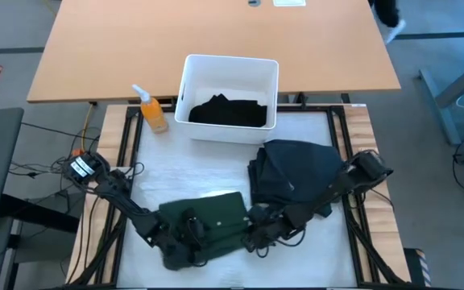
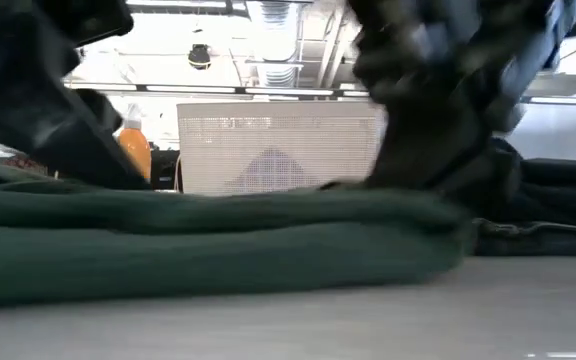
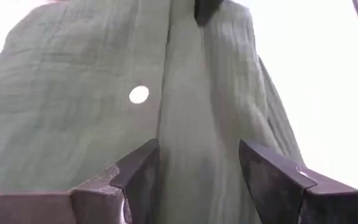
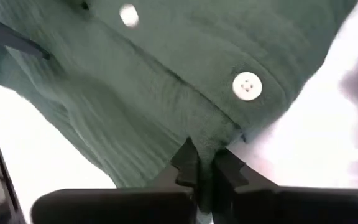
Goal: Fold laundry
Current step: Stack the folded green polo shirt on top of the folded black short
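A dark green buttoned shirt (image 1: 208, 216) lies folded in several layers at the table's near middle; the low view shows it flat on the table (image 2: 218, 240). My left gripper (image 1: 186, 235) is at its near-left part, open, its fingers on either side of the button strip (image 3: 194, 124). My right gripper (image 1: 256, 234) is at the shirt's right end, shut on the cloth. A dark charcoal garment (image 1: 292, 173) lies folded in a stack on the table's right. A black garment (image 1: 228, 111) rests inside the white bin (image 1: 190, 80). My left gripper (image 3: 197, 177) hovers low over the green shirt with one finger (image 3: 138, 177) on each side of the button strip; I cannot tell whether they touch the cloth. My right gripper (image 4: 205, 171) pinches the green shirt's edge (image 4: 213, 140) just below a white button (image 4: 247, 86), between its two fingers. It comes slanting down from the table's right (image 2: 423, 140). The shirt stays flat on the table.
The white bin stands at the table's far middle, with an orange bottle (image 1: 153, 113) to its left. The charcoal stack sits right behind my right arm. Bare white table shows at the left (image 1: 147, 173) and along the near edge (image 2: 368, 310).
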Action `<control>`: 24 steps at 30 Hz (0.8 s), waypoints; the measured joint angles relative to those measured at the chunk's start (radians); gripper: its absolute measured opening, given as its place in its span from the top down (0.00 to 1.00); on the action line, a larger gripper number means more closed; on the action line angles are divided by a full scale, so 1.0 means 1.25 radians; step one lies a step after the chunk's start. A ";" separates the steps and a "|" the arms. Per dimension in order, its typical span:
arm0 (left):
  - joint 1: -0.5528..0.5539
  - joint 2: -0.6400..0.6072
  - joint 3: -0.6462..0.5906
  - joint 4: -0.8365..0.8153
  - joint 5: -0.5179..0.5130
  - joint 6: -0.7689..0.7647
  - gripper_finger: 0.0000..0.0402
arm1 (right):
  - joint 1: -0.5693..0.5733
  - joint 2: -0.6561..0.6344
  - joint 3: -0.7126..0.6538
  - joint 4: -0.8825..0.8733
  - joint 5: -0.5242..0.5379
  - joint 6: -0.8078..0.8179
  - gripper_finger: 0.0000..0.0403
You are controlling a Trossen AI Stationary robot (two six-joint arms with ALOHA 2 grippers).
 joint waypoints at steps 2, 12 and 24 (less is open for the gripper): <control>0.010 0.000 0.000 0.023 0.000 0.015 0.48 | -0.001 -0.050 0.001 -0.073 -0.008 -0.015 0.91; 0.025 0.001 0.000 0.208 0.122 0.176 0.48 | 0.024 -0.157 0.001 -0.190 -0.109 -0.053 0.86; 0.038 0.001 0.000 0.260 0.128 0.207 0.48 | 0.081 -0.159 0.003 -0.177 -0.209 -0.141 0.55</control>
